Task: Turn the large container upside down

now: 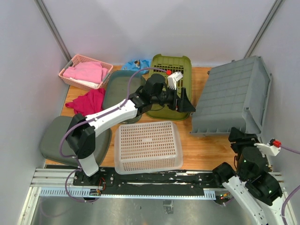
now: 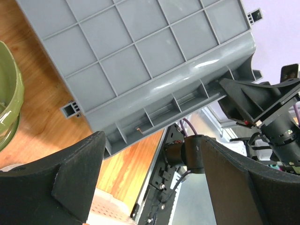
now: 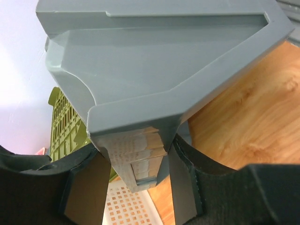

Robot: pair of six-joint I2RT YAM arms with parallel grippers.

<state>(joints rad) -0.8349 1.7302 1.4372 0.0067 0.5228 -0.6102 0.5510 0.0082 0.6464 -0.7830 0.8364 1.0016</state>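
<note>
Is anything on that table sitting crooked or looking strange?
Yes. The large grey crate on the right side of the table sits at a slant instead of flat. Its grid-ribbed underside is showing, and the right gripper is clamped on its near corner rim, which is raised off the wood.

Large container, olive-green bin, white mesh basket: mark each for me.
large container (image 1: 232,91): top external view, on its grid-ribbed underside.
olive-green bin (image 1: 165,63): top external view, on its far end wall.
white mesh basket (image 1: 147,145): top external view, middle of its mesh.
</note>
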